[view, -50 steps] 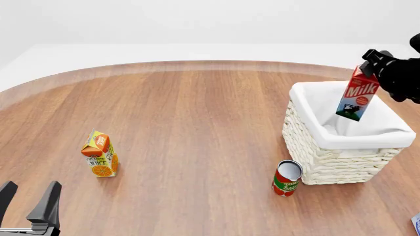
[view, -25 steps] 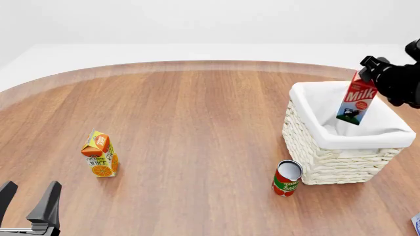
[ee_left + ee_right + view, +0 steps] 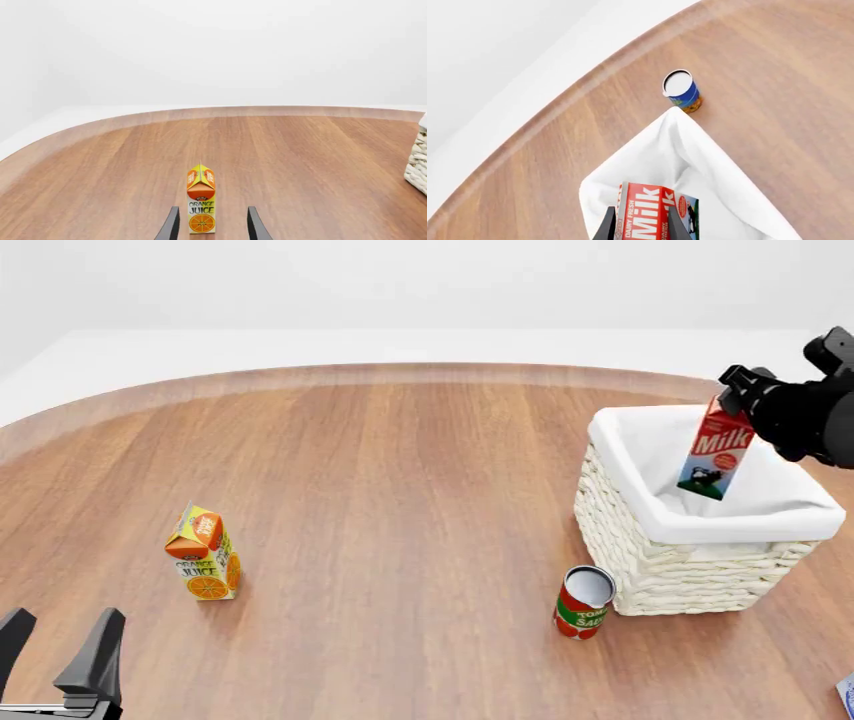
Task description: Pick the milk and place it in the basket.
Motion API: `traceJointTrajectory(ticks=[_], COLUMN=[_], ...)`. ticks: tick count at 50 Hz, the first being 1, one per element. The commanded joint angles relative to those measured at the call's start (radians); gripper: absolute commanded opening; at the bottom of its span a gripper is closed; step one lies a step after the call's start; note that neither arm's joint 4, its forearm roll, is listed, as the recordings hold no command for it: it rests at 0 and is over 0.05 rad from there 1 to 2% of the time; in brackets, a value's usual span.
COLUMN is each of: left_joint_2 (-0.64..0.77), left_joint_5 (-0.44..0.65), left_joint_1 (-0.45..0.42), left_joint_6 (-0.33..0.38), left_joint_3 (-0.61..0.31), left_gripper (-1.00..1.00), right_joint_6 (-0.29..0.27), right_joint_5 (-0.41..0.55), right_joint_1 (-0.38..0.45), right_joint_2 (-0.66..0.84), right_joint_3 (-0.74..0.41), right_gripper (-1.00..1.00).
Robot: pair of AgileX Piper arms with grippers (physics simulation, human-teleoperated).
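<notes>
Right claw [image 3: 738, 390] grips tilted milk [image 3: 714, 454] above basket [image 3: 667, 560].

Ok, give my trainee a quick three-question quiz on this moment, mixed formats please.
1. True or false: the milk is standing on the table.
2. Which item stands nearest the left gripper? A) tomato sauce can B) orange juice carton C) basket
3. Fill in: the right gripper holds the milk by its ____ end.

Key: 1 false, it hangs tilted over the basket opening, clamped in the right gripper. 2 B. 3 top.
</notes>
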Motion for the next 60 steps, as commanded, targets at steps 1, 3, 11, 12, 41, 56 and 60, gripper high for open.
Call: traceJointTrajectory(ticks=[1,3,11,12,41,56,60], left_joint_2=[0.000,0.000,0.000,0.000,0.000,0.000,0.000], left_joint_5=[0.000,0.000,0.000,0.000,0.000,0.000,0.000], left_joint_1=[0.000,0.000,0.000,0.000,0.000,0.000,0.000], left_joint_6=[0.000,0.000,0.000,0.000,0.000,0.000,0.000], left_joint_3=[0.000,0.000,0.000,0.000,0.000,0.000,0.000], left_gripper=[1.00,1.00,1.00,1.00,1.00,1.00,1.00], right_joint_6=[0.002,0.002,0.000,0.000,0.001,-0.003,-0.005], right_joint_5=[-0.021,-0.023,-0.038,-0.039,-0.085,-0.097,-0.101], right_joint_1=[-0.001,0.000,-0.002,-0.003,0.013,0.016,0.014], right_joint_2=[0.021,0.026,0.042,0.044,0.115,0.154,0.161], right_joint_3=[-0.025,-0.026,-0.021,-0.021,-0.017,-0.036,-0.037], right_gripper=[-1.00,-1.00,-1.00,-1.00,-1.00,-1.00,-1.00])
